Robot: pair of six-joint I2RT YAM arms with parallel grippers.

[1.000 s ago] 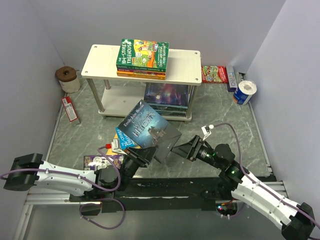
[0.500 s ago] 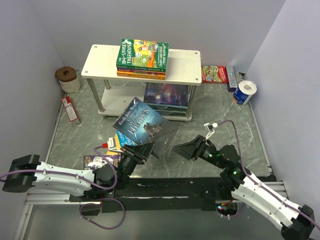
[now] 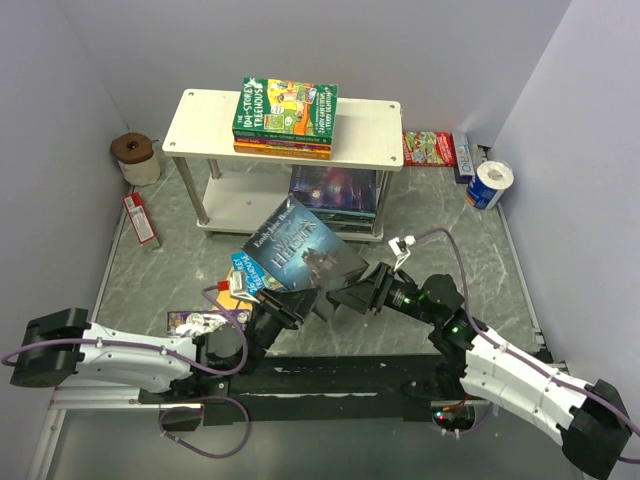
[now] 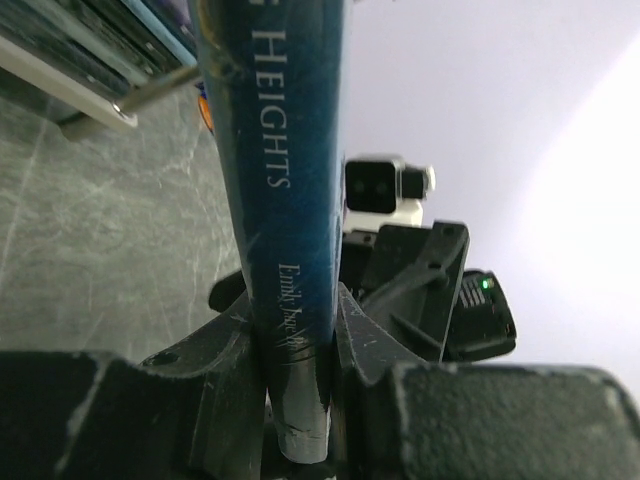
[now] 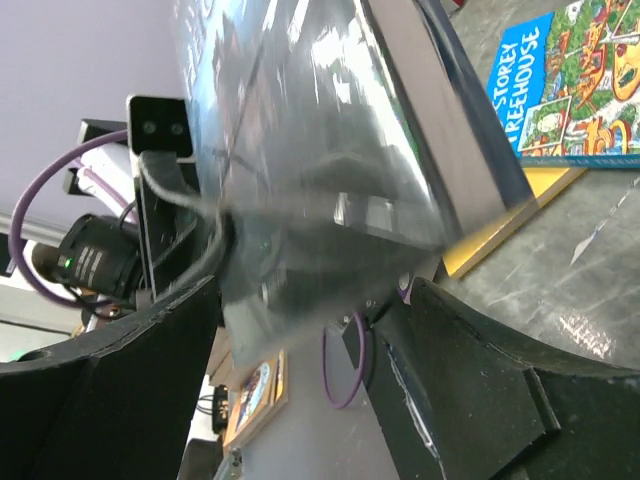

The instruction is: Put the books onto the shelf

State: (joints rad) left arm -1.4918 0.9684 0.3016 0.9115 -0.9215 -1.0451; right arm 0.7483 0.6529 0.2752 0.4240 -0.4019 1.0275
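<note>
My left gripper (image 3: 277,308) is shut on the lower edge of a dark blue-grey castle book (image 3: 297,250) and holds it up tilted over the table; in the left wrist view its spine (image 4: 290,190) stands clamped between the fingers (image 4: 225,370). My right gripper (image 3: 347,294) is open, its fingers straddling the book's lower right corner (image 5: 330,160). A blue Treehouse book (image 3: 246,271) lies on a yellow one (image 5: 500,228) below. A purple book (image 3: 190,322) lies at the front left. The shelf (image 3: 372,131) carries a stack of books (image 3: 285,117) on top and more (image 3: 335,190) on its lower board.
A red-green flat packet (image 3: 430,148) and a small blue box (image 3: 462,156) lie behind the shelf's right end, with a blue-and-white roll (image 3: 490,184) near the right wall. A brown-topped roll (image 3: 134,156) and a red-and-white carton (image 3: 140,218) sit at the left.
My right gripper has swung left and now straddles the held book's lower right corner. The left gripper and the book have shifted slightly right.
</note>
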